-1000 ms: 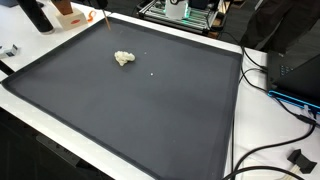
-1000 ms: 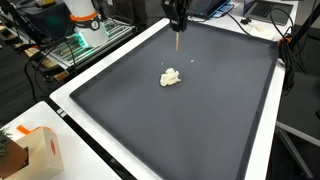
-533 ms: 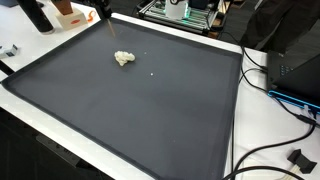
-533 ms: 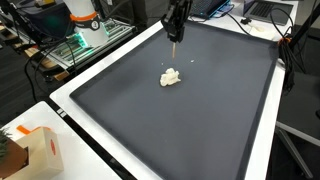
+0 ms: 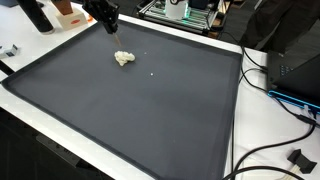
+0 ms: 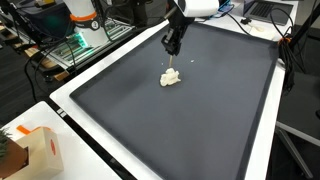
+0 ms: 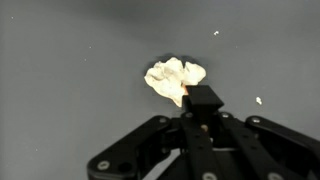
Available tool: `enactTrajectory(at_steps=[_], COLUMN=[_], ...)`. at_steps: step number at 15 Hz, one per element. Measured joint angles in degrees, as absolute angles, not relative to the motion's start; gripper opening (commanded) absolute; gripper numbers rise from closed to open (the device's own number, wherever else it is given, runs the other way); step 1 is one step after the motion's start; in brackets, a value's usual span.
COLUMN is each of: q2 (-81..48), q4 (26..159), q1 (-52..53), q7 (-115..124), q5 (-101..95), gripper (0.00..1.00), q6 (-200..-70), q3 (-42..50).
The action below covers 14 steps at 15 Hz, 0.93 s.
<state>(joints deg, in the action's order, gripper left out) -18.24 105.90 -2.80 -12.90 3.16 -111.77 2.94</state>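
Cream lump (image 7: 172, 77), orange stick (image 7: 186, 97) — dark grey mat (image 5: 150, 110).

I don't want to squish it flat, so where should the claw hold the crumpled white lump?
Probably from straight above, pinching the crumpled white lump across its narrower middle: it lies low and loose on the dark mat, with no handle. The claw, though, is shut on a thin stick.

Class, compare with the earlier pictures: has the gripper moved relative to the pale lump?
Yes. In an exterior view the gripper, shut on a thin stick, has come down toward the pale lump on the dark mat.
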Motion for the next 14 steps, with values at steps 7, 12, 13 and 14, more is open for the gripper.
enactTrajectory(at_steps=[7, 12, 13, 14], q2=[-19.4, -19.8, -19.9, -20.0], q4=[107.2, 107.3, 107.3, 107.3], q1=[-2.9, -3.1, -3.2, -3.2], q7=[-14.2, -15.0, -15.1, -15.1], q5=[3.1, 3.1, 3.1, 3.1], gripper=[0.03, 0.03, 0.03, 0.03], q6=[-115.7, -115.9, -115.9, -115.9], q3=[2.9, 2.9, 2.9, 2.9])
